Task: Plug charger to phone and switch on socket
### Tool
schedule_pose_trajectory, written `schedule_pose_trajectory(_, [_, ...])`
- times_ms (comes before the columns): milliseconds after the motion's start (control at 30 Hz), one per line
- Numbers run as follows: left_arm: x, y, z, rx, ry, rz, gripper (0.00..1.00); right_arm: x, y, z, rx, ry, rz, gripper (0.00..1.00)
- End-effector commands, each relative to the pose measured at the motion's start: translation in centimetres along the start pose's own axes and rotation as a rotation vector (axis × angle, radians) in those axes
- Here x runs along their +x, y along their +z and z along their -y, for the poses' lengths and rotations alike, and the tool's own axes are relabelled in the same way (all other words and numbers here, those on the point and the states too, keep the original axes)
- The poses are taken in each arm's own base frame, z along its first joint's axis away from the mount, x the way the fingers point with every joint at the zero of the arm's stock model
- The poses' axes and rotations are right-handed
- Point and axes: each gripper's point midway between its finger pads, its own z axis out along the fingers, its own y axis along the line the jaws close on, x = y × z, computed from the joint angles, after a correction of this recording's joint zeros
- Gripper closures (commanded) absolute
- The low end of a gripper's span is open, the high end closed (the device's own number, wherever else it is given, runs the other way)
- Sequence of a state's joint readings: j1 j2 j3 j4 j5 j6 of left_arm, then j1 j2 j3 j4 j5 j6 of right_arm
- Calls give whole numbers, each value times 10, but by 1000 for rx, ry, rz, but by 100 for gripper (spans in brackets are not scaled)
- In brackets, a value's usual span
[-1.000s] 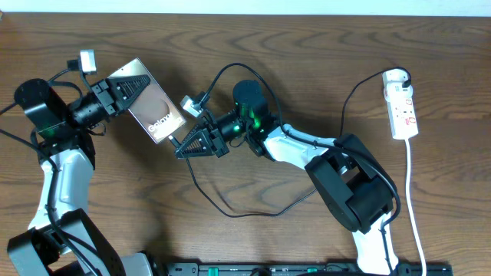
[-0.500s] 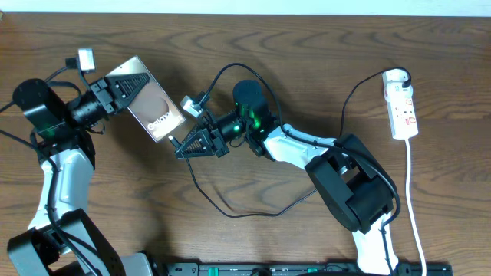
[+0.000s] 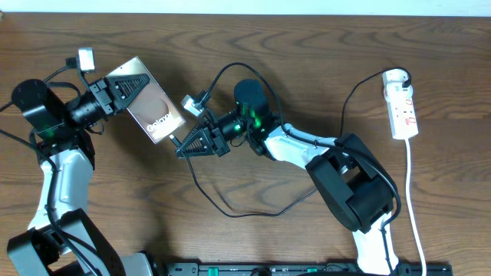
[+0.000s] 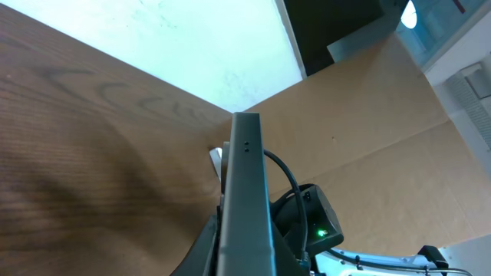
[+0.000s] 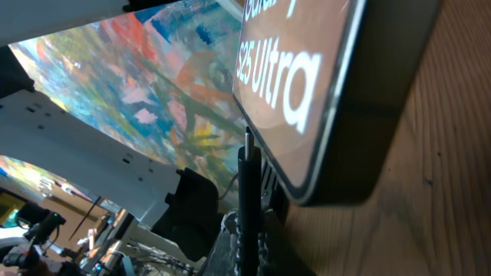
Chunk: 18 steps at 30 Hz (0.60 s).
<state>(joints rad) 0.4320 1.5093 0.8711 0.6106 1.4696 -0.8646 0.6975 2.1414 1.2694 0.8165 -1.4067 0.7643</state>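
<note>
My left gripper [image 3: 132, 86] is shut on the upper end of the bronze phone [image 3: 157, 107], holding it tilted above the table's left half. The left wrist view has the phone [image 4: 245, 176] edge-on between the fingers of the left gripper [image 4: 245, 249]. My right gripper [image 3: 182, 147] is shut on the charger's black plug [image 3: 175, 141], which points at the phone's lower end. From the right wrist, the plug [image 5: 246, 184] rises out of the right gripper [image 5: 249, 241], its tip beside the phone's lettered corner [image 5: 307, 69]. I cannot tell whether they touch. The white socket [image 3: 403, 107] lies far right.
The charger's black cable [image 3: 230, 215] loops across the table's middle and climbs to a white plug [image 3: 397, 77] at the socket's top end. A white cord [image 3: 414, 199] runs from the socket toward the front edge. The right arm's black base [image 3: 353, 188] stands front right.
</note>
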Motion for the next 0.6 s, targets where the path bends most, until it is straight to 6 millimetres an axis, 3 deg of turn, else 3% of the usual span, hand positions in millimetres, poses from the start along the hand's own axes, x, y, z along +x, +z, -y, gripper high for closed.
schedule_pose_trajectory(0, [1,-2,9,20,16,-19,93,-7,-2,-8,-8,-6,-1,99])
schedule_pose_trajectory(567, [1,-2,9,21,31,-19,92,-9,-7,-5,3,9,11,99])
